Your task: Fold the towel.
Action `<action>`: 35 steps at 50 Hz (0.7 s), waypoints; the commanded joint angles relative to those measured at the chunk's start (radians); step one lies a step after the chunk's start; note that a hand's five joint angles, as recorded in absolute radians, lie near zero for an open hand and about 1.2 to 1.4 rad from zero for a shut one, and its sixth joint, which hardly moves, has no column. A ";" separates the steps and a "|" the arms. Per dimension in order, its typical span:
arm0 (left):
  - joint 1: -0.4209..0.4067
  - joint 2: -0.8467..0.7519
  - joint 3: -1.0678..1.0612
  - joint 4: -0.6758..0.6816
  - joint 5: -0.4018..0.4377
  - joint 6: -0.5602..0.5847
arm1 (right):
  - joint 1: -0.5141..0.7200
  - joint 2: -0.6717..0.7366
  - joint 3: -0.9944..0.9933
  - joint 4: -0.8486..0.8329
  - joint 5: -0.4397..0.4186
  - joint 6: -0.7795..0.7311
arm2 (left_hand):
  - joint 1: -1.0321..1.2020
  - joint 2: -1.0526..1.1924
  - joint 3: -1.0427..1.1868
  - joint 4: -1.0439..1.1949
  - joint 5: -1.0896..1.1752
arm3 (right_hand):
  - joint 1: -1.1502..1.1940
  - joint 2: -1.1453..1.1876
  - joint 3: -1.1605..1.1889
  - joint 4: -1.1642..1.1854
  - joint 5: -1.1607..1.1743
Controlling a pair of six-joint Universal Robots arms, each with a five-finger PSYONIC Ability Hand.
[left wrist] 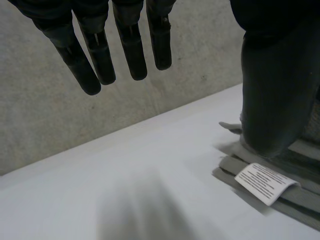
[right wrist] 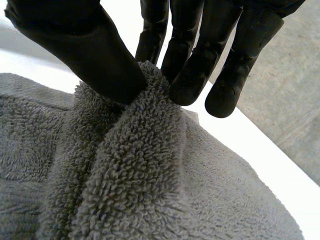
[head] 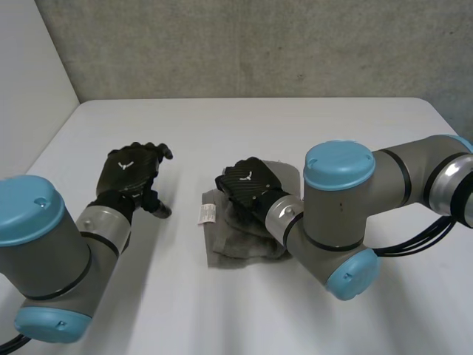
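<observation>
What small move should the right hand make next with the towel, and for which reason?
Probably raise the right hand a little and carry the pinched ridge toward the label edge. Its thumb and fingers pinch a raised ridge of the towel, which lies bunched, not flat. The left hand is open, apart from it.

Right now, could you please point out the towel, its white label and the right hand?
towel (head: 240, 250), head view, its near edge
white label (left wrist: 264, 183), left wrist view, its middle
right hand (right wrist: 95, 55), right wrist view, thumb pinching the towel
</observation>
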 commanded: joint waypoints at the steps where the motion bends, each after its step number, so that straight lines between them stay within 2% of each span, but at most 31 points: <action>1: 0.011 0.047 -0.010 0.013 -0.002 0.001 | 0.035 -0.011 0.010 -0.001 -0.008 -0.049 | -0.111 -0.113 -0.103 -0.115 -0.257 | 0.087 0.120 0.072 0.064 0.077; 6: 0.023 0.093 -0.027 0.030 -0.004 -0.001 | 0.110 -0.039 0.028 -0.020 -0.057 -0.047 | -0.147 -0.149 -0.138 -0.151 -0.293 | 0.087 0.120 0.072 0.064 0.077; 8: 0.046 0.128 -0.043 0.054 -0.004 -0.002 | 0.156 -0.072 0.069 -0.035 -0.137 -0.052 | -0.152 -0.154 -0.144 -0.156 -0.299 | 0.087 0.120 0.072 0.064 0.077; 11: 0.064 0.157 -0.066 0.080 -0.004 -0.002 | 0.179 -0.082 0.121 -0.049 -0.183 -0.064 | -0.152 -0.154 -0.144 -0.156 -0.299 | 0.087 0.120 0.072 0.064 0.077; 25: 0.072 0.170 -0.091 0.120 -0.002 0.001 | 0.170 -0.046 0.160 -0.052 -0.180 -0.153 | -0.152 -0.154 -0.144 -0.156 -0.299 | 0.087 0.120 0.072 0.064 0.077; 26: 0.072 0.164 -0.091 0.120 -0.002 0.002 | 0.169 -0.068 0.166 -0.049 -0.177 -0.152 | -0.152 -0.154 -0.144 -0.156 -0.299 | -0.150 -0.117 -0.166 -0.173 -0.160; 27: 0.070 0.161 -0.086 0.120 -0.002 0.004 | 0.167 -0.103 0.178 -0.047 -0.166 -0.146 | -0.155 -0.157 -0.147 -0.159 -0.301 | -0.632 -0.599 -0.648 -0.655 -0.642; 28: 0.070 0.161 -0.086 0.120 -0.002 0.004 | 0.167 -0.103 0.178 -0.047 -0.166 -0.146 | -0.155 -0.157 -0.147 -0.159 -0.301 | -0.637 -0.604 -0.653 -0.660 -0.647; 29: 0.066 0.157 -0.085 0.120 -0.001 0.004 | 0.167 -0.141 0.197 -0.050 -0.150 -0.143 | -0.158 -0.160 -0.150 -0.162 -0.304 | -1.035 -1.002 -1.051 -1.058 -1.045; 35: 0.055 0.139 -0.074 0.122 -0.001 0.004 | 0.141 -0.247 0.247 -0.054 -0.073 -0.091 | -0.164 -0.166 -0.156 -0.168 -0.310 | -1.135 -1.102 -1.150 -1.158 -1.144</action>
